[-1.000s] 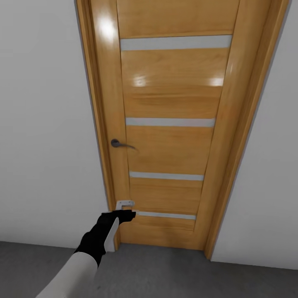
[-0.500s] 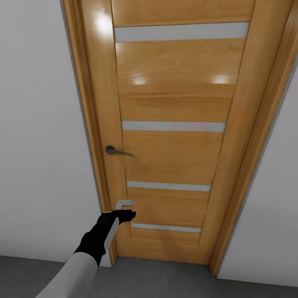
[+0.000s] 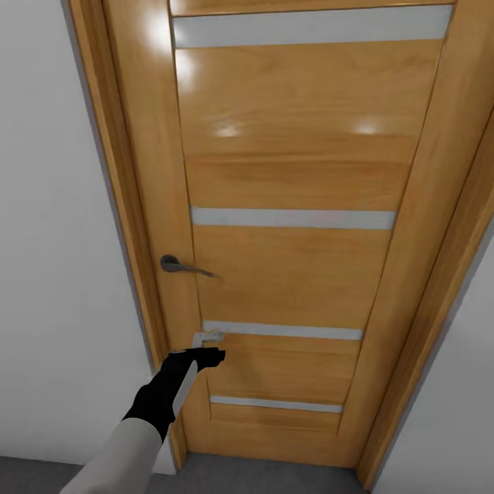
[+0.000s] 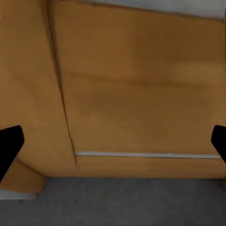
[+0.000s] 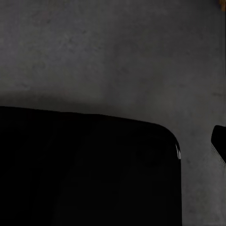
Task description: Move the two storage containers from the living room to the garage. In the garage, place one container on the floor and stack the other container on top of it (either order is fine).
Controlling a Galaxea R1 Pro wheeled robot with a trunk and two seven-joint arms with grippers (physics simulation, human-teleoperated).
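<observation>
Facing closed wooden door (image 3: 288, 178), left gripper (image 3: 206, 346) spread, empty.

Honey-orange wooden door (image 3: 288, 178) with pale grey stripes, seemingly frosted.

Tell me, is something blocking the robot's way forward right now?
Yes. A closed wooden door stands right in front of it, handle untouched. The left hand hovers empty by the door's lower part, below the handle, fingers apart.
</observation>
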